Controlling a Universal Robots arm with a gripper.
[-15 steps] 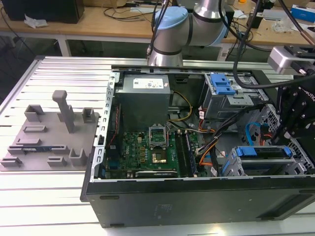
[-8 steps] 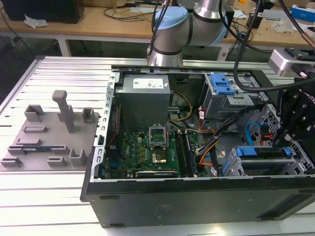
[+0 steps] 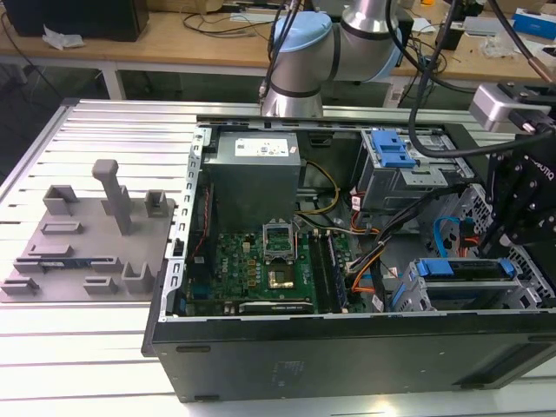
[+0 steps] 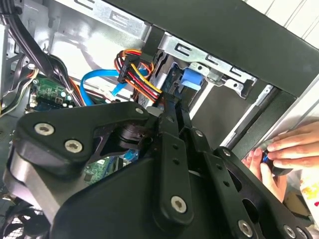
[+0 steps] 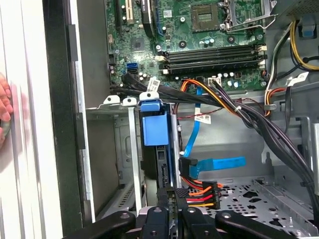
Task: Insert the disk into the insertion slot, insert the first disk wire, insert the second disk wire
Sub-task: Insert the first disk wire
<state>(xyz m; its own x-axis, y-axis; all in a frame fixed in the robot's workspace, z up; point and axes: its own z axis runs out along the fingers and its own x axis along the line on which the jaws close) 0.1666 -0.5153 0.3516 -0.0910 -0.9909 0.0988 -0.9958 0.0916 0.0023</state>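
**Two leads unplugged, disk seated in bay**

Disk [image 5: 154, 130] sits inside the insertion slot [image 5: 130, 149], against the side wall of the case [image 3: 347, 356]. Its blue caddy end faces the motherboard [image 5: 199, 30]. From that I judge the first step done.

End effector [image 5: 173, 193] hangs at the disk's other end, where the connectors go. Its fingers are narrow, almost together, and I cannot tell whether they pinch anything.

Power lead [image 5: 202, 194], with red, orange, yellow and black strands, runs right up to the fingers, touching or just beside them. The flat blue data lead [image 5: 219, 163] drapes next to it, between it and the motherboard. Both plug heads look free of the disk. I read this as the reason the end effector is placed here, close to both leads and in line with the disk's rear.

A person's hand [image 4: 289, 149] rests outside the case wall, on the counter [image 3: 87, 347], apart from the bay.
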